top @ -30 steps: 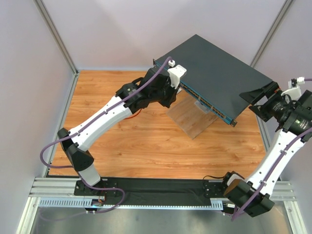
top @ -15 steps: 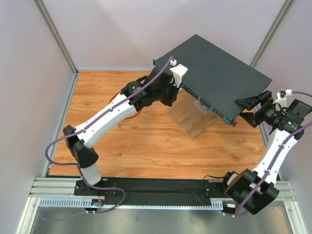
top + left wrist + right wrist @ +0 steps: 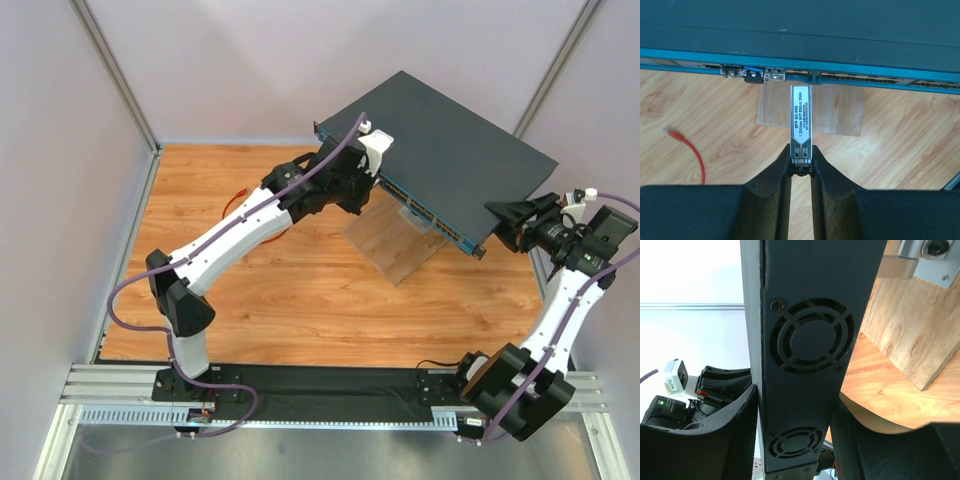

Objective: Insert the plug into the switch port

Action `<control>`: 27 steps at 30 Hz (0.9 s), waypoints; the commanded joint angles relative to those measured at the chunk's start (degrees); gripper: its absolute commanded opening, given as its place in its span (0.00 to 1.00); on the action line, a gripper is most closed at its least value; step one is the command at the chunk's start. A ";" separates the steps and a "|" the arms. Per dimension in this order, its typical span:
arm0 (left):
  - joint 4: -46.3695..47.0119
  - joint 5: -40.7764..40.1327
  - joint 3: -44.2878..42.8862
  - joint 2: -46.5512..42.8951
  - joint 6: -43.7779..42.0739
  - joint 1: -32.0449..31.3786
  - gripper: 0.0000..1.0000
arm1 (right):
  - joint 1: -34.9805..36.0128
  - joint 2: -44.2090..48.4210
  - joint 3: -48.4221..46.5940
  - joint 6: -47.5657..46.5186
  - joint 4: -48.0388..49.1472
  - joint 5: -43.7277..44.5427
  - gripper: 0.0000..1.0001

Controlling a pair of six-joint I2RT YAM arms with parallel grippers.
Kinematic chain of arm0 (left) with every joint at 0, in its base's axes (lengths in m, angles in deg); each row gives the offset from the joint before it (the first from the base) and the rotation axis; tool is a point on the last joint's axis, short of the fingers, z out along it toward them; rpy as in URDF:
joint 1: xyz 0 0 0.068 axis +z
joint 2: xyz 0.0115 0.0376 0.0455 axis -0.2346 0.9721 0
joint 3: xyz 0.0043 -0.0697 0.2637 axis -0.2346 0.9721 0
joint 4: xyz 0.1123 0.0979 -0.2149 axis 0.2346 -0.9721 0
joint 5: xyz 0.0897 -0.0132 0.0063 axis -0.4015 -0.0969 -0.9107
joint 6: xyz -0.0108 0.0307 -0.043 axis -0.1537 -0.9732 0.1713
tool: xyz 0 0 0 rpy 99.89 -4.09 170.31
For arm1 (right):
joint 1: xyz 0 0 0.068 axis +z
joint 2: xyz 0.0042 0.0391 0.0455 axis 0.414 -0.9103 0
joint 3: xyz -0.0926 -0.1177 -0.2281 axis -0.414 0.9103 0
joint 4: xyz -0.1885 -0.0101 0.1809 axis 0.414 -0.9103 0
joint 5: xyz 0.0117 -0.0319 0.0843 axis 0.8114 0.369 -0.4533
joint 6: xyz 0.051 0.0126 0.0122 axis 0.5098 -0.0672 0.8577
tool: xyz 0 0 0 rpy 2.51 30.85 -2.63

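**Right tool closes onto the switch's end**

Top view: the right tool (image 3: 508, 214) has moved in from beside the switch (image 3: 450, 130) onto its right corner, and the left tool (image 3: 372, 190) has edged nearer the front face.

Left wrist: the left tool's fingers clamp a grey module (image 3: 801, 107), its tip at a switch port (image 3: 799, 77). The plug (image 3: 670, 131) lies loose on the tabletop (image 3: 715, 110).

Right wrist: the right tool's half-spread fingers press both faces of the switch's fan end.

**A robotics lab test cell**

A wood-grain tabletop (image 3: 300, 290) fills the middle of the overhead view. It is boxed in by plain pale panels (image 3: 60, 200) held in aluminium posts (image 3: 115, 75) that run in from the upper corners. Along the bottom edge, a slotted aluminium rail (image 3: 110, 385) carries two white-and-black robot arms (image 3: 230, 235). In the upper right, a network switch (image 3: 450, 140) sits tilted on a clear stand (image 3: 395, 240), set up as a test piece.
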 commanded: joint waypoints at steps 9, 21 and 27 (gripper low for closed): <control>0.19 -2.28 -3.19 1.44 0.74 -0.45 0.00 | 0.95 1.99 0.54 -1.05 7.72 3.38 0.00; 0.54 -3.33 -5.30 3.38 0.39 -0.45 0.00 | 0.95 3.57 2.65 0.53 8.60 3.82 0.00; 1.07 -4.39 -5.57 3.82 -0.05 -0.45 0.00 | 0.95 3.40 2.47 0.44 8.60 3.64 0.00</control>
